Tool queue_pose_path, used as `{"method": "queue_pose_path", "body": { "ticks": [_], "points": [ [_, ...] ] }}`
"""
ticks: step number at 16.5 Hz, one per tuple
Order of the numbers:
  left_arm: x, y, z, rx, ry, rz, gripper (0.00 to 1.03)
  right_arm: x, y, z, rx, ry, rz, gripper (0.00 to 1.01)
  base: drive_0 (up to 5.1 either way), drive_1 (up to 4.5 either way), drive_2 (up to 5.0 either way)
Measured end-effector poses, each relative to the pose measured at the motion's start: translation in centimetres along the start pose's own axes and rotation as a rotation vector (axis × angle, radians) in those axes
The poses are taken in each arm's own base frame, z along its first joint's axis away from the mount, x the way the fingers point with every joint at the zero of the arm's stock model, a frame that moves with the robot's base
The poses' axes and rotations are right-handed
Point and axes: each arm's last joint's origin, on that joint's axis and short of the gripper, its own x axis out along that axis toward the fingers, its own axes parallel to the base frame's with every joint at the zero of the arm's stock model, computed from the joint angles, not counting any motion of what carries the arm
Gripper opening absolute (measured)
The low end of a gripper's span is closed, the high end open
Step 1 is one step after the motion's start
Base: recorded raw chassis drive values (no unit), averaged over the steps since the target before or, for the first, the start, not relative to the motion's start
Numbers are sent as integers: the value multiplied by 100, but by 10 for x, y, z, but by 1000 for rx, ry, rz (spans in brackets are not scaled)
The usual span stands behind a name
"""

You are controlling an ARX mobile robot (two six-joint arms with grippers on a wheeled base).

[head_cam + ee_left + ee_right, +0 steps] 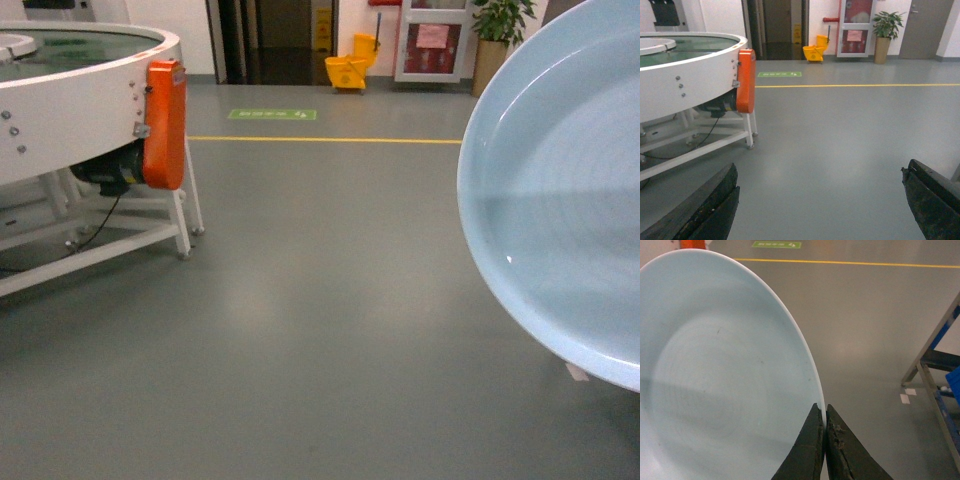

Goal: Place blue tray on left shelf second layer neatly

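Observation:
The blue tray [570,190], a round pale-blue dish, hangs tilted on edge at the right of the head view, high above the grey floor. In the right wrist view the blue tray [720,380] fills the left half, and my right gripper [823,412] is shut on its rim, one finger on each side. My left gripper [820,200] stands wide open over bare floor with nothing between its fingers [705,210]. The left shelf's second layer is out of view; only a steel rack leg [935,340] shows at the right edge of the right wrist view.
A round white machine table [80,90] with an orange guard [165,125] stands on a white frame at the left. Far back are a yellow mop bucket [350,70], a potted plant [495,35] and a yellow floor line [320,140]. Blue crate parts [952,385] sit by the rack.

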Motion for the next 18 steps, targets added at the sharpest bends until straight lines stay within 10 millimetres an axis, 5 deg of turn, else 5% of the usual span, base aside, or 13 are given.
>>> {"method": "queue_pose_path", "body": {
  "ticks": [3,18],
  "points": [
    [0,0,0,0,2,-1,98,0,0,0,0,2,1,2,-156,243,-555],
    [0,0,0,0,0,0,98,1,0,-1,0,5,0,2,-165,-165,-165]
  ]
}}
